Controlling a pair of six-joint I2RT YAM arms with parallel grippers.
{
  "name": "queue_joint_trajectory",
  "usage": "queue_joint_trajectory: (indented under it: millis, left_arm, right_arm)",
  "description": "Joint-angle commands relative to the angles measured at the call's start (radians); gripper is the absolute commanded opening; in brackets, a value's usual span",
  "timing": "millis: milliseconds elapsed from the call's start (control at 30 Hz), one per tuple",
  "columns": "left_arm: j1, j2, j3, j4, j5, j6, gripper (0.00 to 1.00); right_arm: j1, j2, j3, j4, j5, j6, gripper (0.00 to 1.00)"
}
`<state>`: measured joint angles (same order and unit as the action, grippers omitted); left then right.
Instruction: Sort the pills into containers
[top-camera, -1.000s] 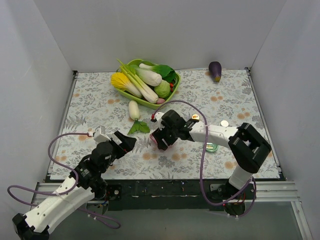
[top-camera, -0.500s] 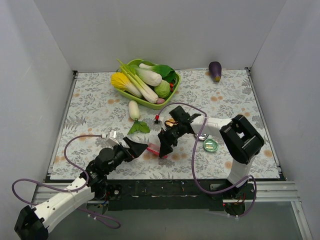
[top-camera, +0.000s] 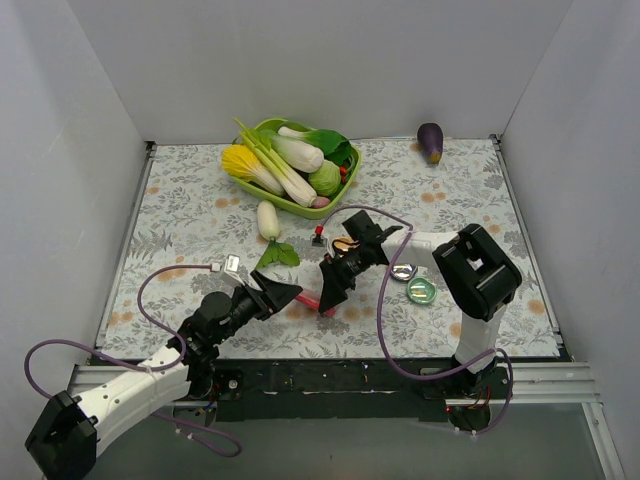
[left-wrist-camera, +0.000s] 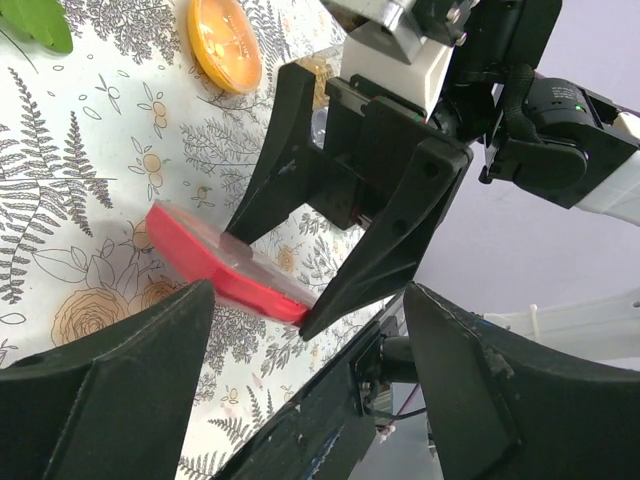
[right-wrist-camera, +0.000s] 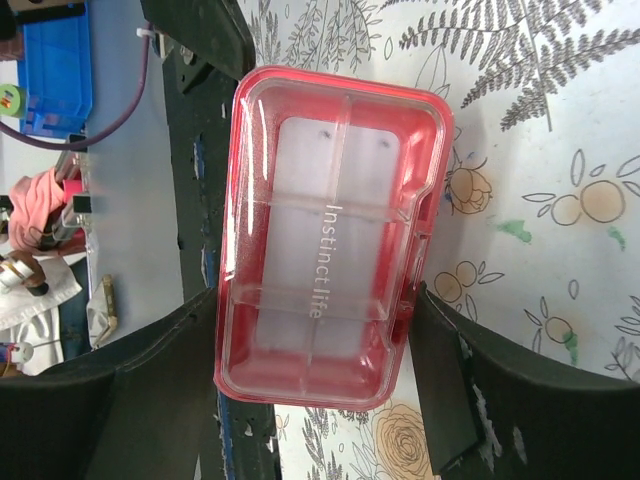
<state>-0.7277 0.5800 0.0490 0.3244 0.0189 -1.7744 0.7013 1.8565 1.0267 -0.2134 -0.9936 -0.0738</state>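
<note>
The container (right-wrist-camera: 325, 235) is a flat pink-red translucent box with a clear lid and several compartments, which look empty. My right gripper (right-wrist-camera: 318, 300) is shut on its two long sides. In the top view the right gripper (top-camera: 328, 290) holds the container (top-camera: 308, 298) at a tilt near the table's front middle. My left gripper (top-camera: 283, 292) is open and empty, just left of the container. In the left wrist view the left gripper (left-wrist-camera: 308, 300) points at the container's (left-wrist-camera: 215, 265) near end without touching it. No pills show in any view.
A green bowl (top-camera: 300, 210) of vegetables stands at the back. A white radish (top-camera: 267, 220) and a green leaf (top-camera: 278, 256) lie in front of it. A gold cap (left-wrist-camera: 225, 45), a silver cap (top-camera: 405, 270) and a green glass piece (top-camera: 422, 290) lie right of the container. An eggplant (top-camera: 430, 142) lies at the back right.
My right gripper has swung round and tilted the container down toward the front edge. My left gripper has reached right, closer to the container, still open.
</note>
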Motion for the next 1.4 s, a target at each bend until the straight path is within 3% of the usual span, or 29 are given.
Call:
queue_joint_trajectory:
  millis: [0,300,700,1100,1367]
  left_arm:
    - [0.007,0.009,-0.146,0.025,0.003,-0.031,0.74]
    - [0.007,0.052,-0.178,0.028,-0.046,-0.063,0.70]
    - [0.007,0.244,-0.196,0.140,-0.022,-0.092,0.64]
    - [0.007,0.264,-0.239,0.168,-0.028,-0.109,0.65]
    - [0.007,0.259,-0.233,0.255,-0.020,-0.106,0.73]
  right_arm:
    - [-0.020,0.004,0.032,0.048,-0.076,0.031,0.18]
    - [-0.022,0.013,0.029,0.062,-0.089,0.040,0.20]
    - [-0.039,0.023,0.021,0.118,-0.129,0.111,0.20]
    - [-0.065,0.029,-0.010,0.204,-0.185,0.201,0.19]
    - [-0.065,0.036,-0.014,0.201,-0.169,0.203,0.18]
